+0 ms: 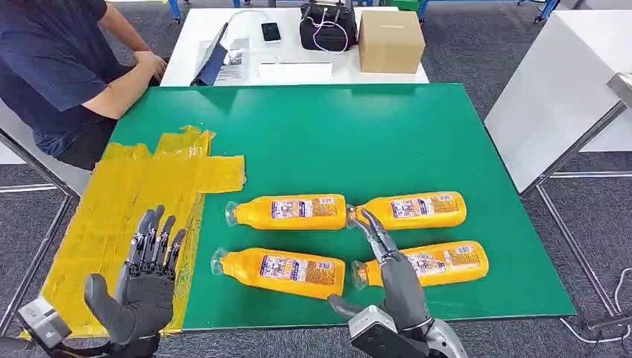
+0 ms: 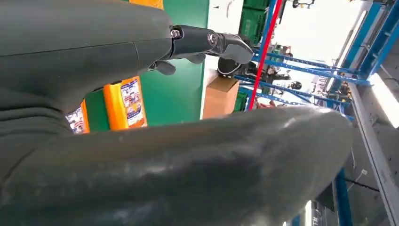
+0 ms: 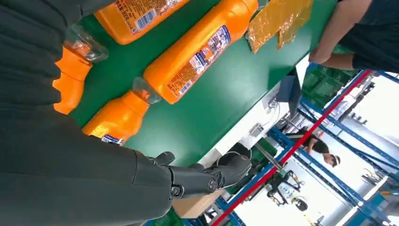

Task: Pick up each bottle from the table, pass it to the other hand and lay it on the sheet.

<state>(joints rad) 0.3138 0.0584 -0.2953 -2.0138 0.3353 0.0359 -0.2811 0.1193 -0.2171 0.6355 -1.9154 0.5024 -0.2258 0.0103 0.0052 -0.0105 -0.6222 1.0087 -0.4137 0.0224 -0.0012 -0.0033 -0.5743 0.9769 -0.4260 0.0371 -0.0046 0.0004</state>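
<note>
We see four orange bottles lying on their sides on the green worktop (image 1: 373, 127), in two rows of two, all with clear caps pointing toward the robot's left. The far-left bottle (image 1: 287, 211) and far-right bottle (image 1: 410, 209) lie nearly end to end, the cap of the second just beside the base of the first. The near-left bottle (image 1: 279, 271) and near-right bottle (image 1: 425, 264) lie closer to the worktop's front edge.

The yellow sheet (image 1: 141, 201) covers the left part of the worktop, wrinkled, with no bottle on it.

Our left robot hand (image 1: 145, 280) hovers over the sheet's near part, fingers straight and spread, thumb out to the side, holding nothing.

Our right robot hand (image 1: 391, 272) reaches in from the front edge between the two near bottles, its fingers stretched forward and held close together, tips near the cap of the far-right bottle. It holds nothing; we cannot tell whether it touches the near-right bottle, whose neck it partly covers. In the right wrist view the bottles lie just beside the hand's fingers (image 3: 207, 176).

At the far-left corner a person (image 1: 67, 67) in a dark shirt sits with a forearm at the worktop's edge. Beyond stands a white table (image 1: 186, 45) with a cardboard box (image 1: 390, 41), a black bag (image 1: 328, 26) and a phone (image 1: 271, 31).
</note>
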